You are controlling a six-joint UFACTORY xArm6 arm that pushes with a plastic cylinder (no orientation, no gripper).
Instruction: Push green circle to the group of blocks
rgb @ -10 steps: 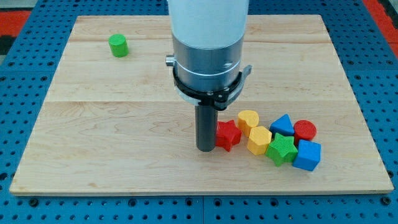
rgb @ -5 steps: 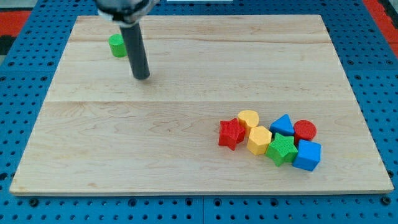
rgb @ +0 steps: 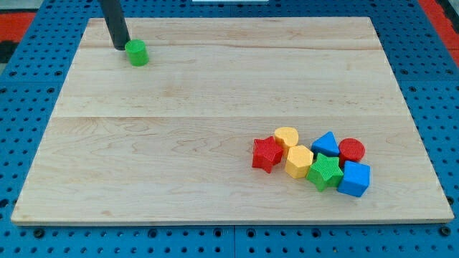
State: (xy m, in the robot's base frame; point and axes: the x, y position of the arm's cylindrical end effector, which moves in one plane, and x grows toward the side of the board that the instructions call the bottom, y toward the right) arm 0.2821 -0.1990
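Observation:
The green circle (rgb: 137,52) sits near the view's top left on the wooden board (rgb: 179,143). My tip (rgb: 120,46) rests just to its upper left, touching or nearly touching it. The group of blocks lies at the view's lower right: a red star (rgb: 265,154), a yellow heart-like block (rgb: 286,137), a yellow hexagon (rgb: 298,161), a green star (rgb: 325,171), a blue triangle (rgb: 326,143), a red circle (rgb: 351,150) and a blue cube (rgb: 354,178).
The board lies on a blue perforated table (rgb: 430,86). A red area (rgb: 14,25) shows at the view's top left corner.
The rod left the red star in the group, crossed to the board's top left, passed the green circle and now stands at its upper left. The red star has moved slightly to the right; the other blocks have not moved.

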